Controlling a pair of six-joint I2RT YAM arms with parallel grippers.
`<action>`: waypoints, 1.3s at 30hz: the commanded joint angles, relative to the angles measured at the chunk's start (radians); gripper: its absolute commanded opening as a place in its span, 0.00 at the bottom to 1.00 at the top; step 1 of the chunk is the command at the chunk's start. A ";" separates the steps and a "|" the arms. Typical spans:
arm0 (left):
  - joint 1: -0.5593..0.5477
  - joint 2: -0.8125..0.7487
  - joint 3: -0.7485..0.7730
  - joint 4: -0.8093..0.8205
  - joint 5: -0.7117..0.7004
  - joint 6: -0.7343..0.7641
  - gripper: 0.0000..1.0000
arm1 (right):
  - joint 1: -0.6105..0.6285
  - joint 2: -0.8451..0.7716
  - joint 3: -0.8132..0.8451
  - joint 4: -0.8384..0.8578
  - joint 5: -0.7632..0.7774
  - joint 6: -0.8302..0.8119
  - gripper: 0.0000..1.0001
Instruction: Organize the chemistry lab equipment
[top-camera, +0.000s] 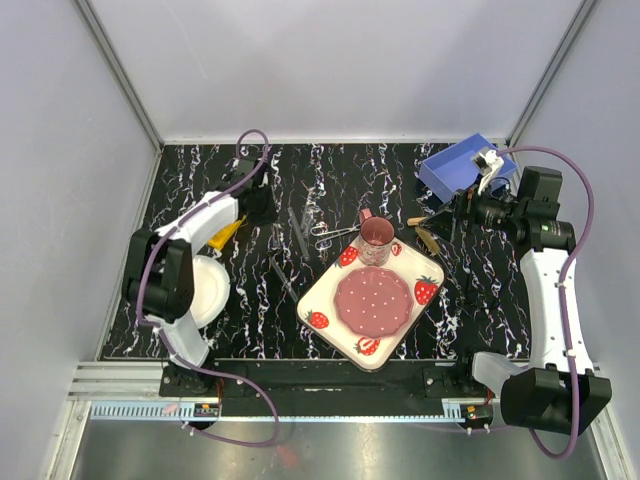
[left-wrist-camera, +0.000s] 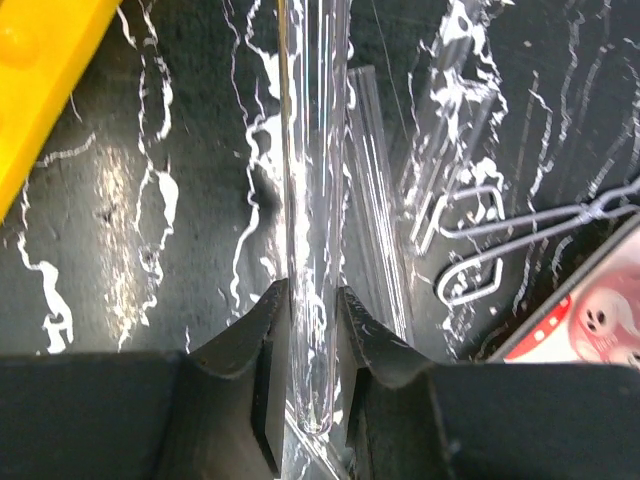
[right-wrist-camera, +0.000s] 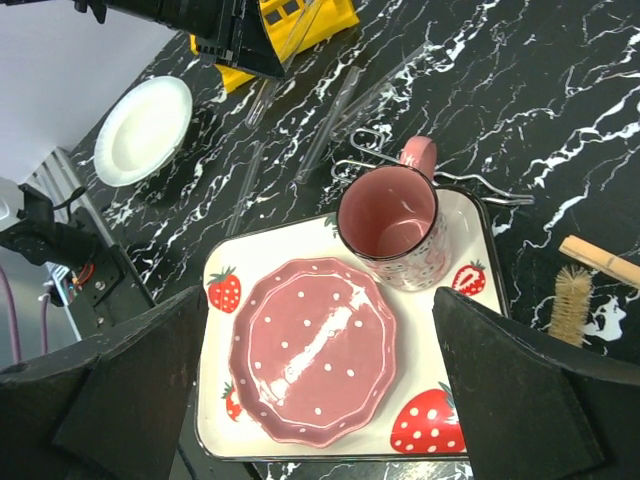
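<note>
My left gripper (left-wrist-camera: 312, 330) is shut on a thin clear tube (left-wrist-camera: 312, 200) and holds it above the black marble table, right of the yellow rack (left-wrist-camera: 40, 70). In the top view this gripper (top-camera: 262, 207) is beside the rack (top-camera: 225, 235). More clear tubes (left-wrist-camera: 375, 200) lie on the table, also seen from above (top-camera: 296, 228). The metal tongs (left-wrist-camera: 480, 250) (top-camera: 335, 232) lie left of the mug. My right gripper (right-wrist-camera: 320, 400) (top-camera: 447, 215) is open and empty, high above the tray. A wooden clamp (right-wrist-camera: 598, 262) and a bristled stick (right-wrist-camera: 572, 305) lie right of the mug.
A strawberry-print tray (top-camera: 325, 300) holds a pink dotted plate (top-camera: 372, 300) and a pink mug (top-camera: 377, 232). A round white plate (top-camera: 208, 290) sits by the left arm. A blue bin (top-camera: 455, 165) stands at the back right. Grey walls enclose the table.
</note>
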 joint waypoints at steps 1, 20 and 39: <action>0.008 -0.162 -0.104 0.147 0.142 -0.049 0.19 | 0.019 0.020 0.022 0.004 -0.076 0.022 1.00; -0.151 -0.741 -0.631 0.911 0.319 -0.629 0.19 | 0.639 0.440 0.349 0.059 -0.022 0.347 1.00; -0.294 -0.776 -0.603 0.896 0.084 -0.617 0.19 | 0.709 0.529 0.263 0.372 -0.102 0.690 0.77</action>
